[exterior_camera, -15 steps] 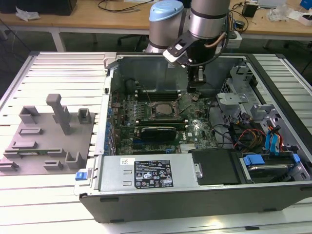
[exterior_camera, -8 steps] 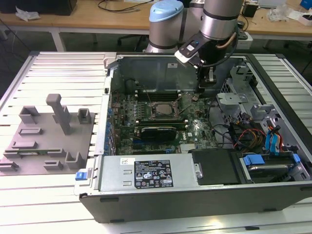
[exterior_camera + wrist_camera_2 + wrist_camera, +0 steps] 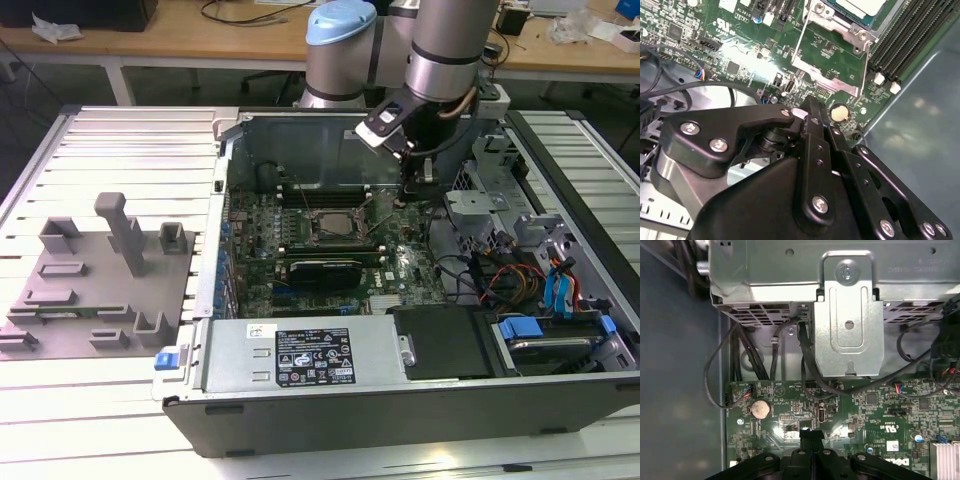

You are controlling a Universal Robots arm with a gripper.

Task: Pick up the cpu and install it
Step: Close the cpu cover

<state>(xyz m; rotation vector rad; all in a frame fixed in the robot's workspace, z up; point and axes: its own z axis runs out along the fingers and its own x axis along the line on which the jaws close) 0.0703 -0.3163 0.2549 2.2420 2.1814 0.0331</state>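
The cpu point(image 3: 860, 5), with its pale silvery top, lies in the socket point(image 3: 335, 226) on the green motherboard point(image 3: 300, 290) inside the open computer case. The socket's metal hold-down frame point(image 3: 829, 60) is swung open beside it. My gripper point(image 3: 412, 190) hangs over the board to the exterior view's right of the socket, near the coin battery point(image 3: 840, 113). Its black fingers point(image 3: 810, 107) are pressed together with nothing between them, and the gripper point(image 3: 811, 436) looks the same in the first wrist view.
A grey fixture plate point(image 3: 100, 280) with upright posts lies on the table at the exterior view's left. A metal drive bracket point(image 3: 847, 325) and black cables point(image 3: 805, 365) stand close beyond the gripper. Memory slots point(image 3: 910, 40) and the case wall point(image 3: 920, 130) flank the socket.
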